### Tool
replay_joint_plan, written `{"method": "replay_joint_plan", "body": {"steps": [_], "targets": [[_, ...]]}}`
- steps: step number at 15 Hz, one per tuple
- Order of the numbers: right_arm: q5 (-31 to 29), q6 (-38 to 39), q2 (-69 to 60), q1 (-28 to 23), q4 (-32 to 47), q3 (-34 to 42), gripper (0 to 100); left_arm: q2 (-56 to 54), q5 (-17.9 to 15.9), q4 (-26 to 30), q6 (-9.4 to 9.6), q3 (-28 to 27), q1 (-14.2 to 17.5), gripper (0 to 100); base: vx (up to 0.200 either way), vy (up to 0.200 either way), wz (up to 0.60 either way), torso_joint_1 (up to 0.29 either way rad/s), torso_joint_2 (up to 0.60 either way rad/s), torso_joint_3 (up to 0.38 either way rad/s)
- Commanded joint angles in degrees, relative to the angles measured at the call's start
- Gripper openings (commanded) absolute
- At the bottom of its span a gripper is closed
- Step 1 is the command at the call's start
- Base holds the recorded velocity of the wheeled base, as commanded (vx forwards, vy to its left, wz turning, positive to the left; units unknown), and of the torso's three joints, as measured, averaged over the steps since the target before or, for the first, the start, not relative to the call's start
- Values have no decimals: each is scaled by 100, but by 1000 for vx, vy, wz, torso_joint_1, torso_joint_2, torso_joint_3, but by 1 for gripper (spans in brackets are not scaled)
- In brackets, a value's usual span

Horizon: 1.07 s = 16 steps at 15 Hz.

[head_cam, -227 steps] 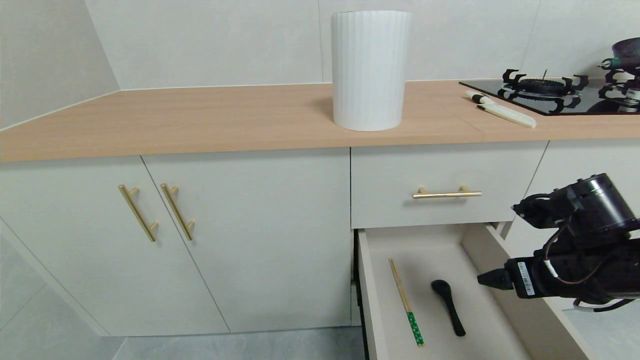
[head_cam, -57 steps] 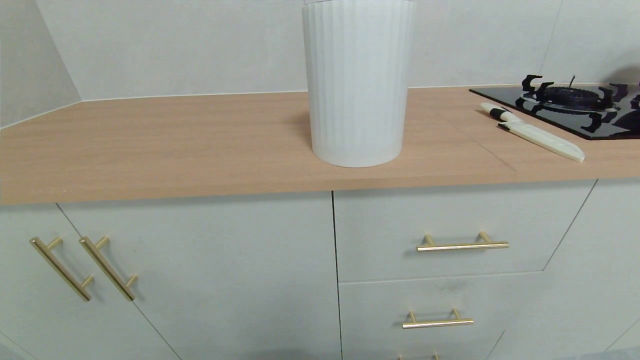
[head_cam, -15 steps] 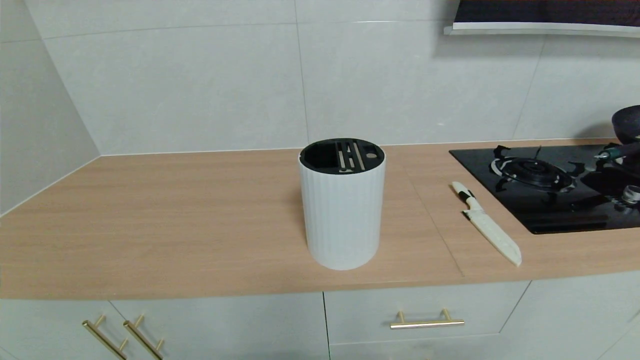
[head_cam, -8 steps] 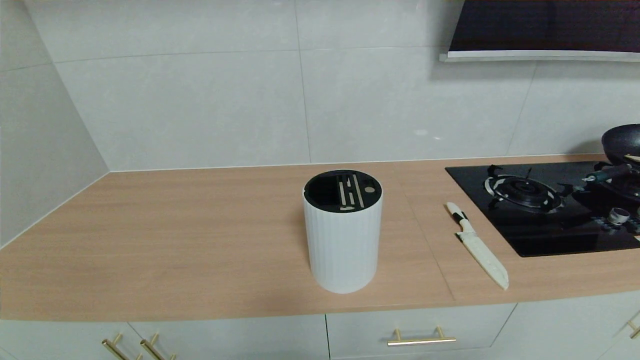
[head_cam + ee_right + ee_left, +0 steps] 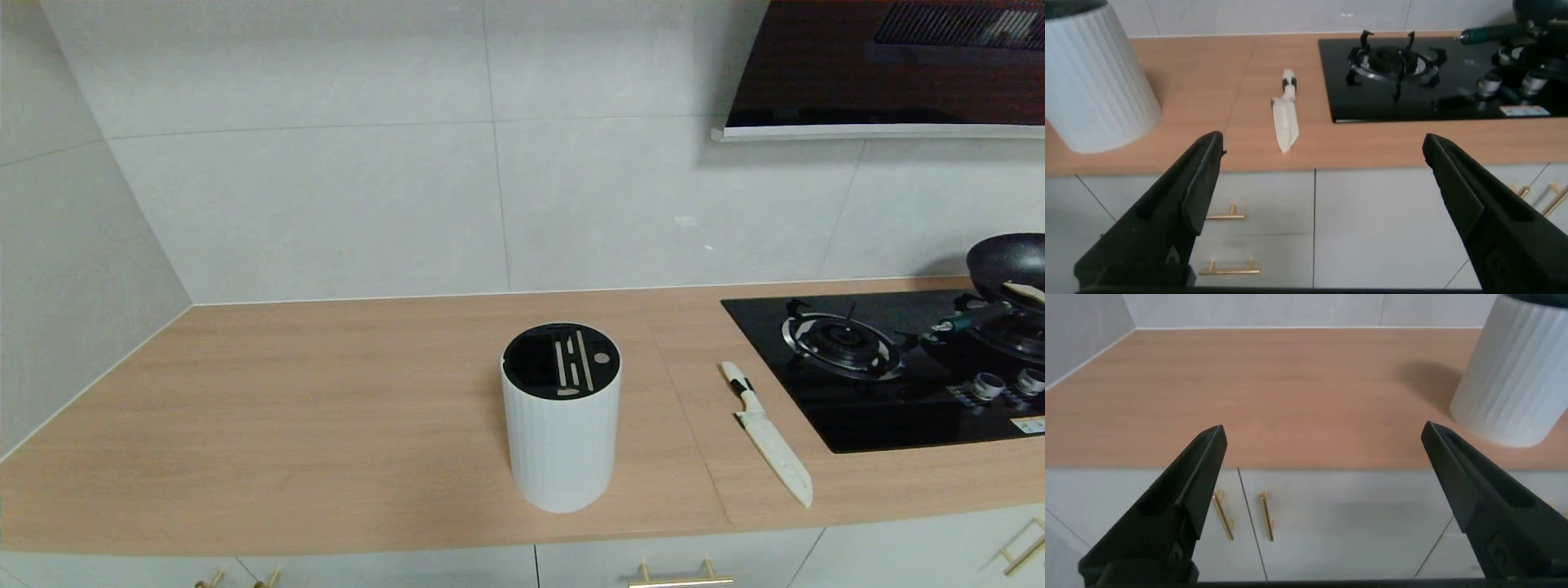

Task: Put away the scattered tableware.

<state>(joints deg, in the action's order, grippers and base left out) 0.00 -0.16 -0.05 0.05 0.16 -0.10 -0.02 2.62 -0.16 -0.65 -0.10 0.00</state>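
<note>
A wooden counter [image 5: 326, 425] is shown below tiled walls. A white knife [image 5: 766, 433] is laid flat between the slotted holder [image 5: 561, 441] and the stove [image 5: 882, 367], not yet picked up. The left gripper [image 5: 1323, 433] and right gripper [image 5: 1321, 140] are held spread and empty; the knife's handle should be grasped next.

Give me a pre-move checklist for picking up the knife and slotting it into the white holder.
1. Open and empty, right claw and left claw: ok.
2. The knife lies flat on the counter, nothing on it: ok.
3. The holder stands upright: ok.
4. Its top slots are unblocked: ok.
5. Gap between knife and stove: ok.
6. Which slot fits the blade: cannot tell.
</note>
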Motion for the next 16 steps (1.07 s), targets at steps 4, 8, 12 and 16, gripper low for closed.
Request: {"method": "replay_joint_plan", "body": {"steps": [4,8,12,16], "targets": [[-9,-2,5,4,2,1,100,2,2,-2,-6,1,0,100,0,0,0,175,-381,-208],[-9,-2,5,4,2,1,100,2,2,-2,-6,1,0,100,0,0,0,69,-151,-76],[158,-72,233,48,-25,-518,100,2,2,-2,-6,1,0,100,0,0,0,0,0,0],[967,271,3178,549,-16,-2574,100,2,2,-2,-6,1,0,100,0,0,0,0,0,0]]}}
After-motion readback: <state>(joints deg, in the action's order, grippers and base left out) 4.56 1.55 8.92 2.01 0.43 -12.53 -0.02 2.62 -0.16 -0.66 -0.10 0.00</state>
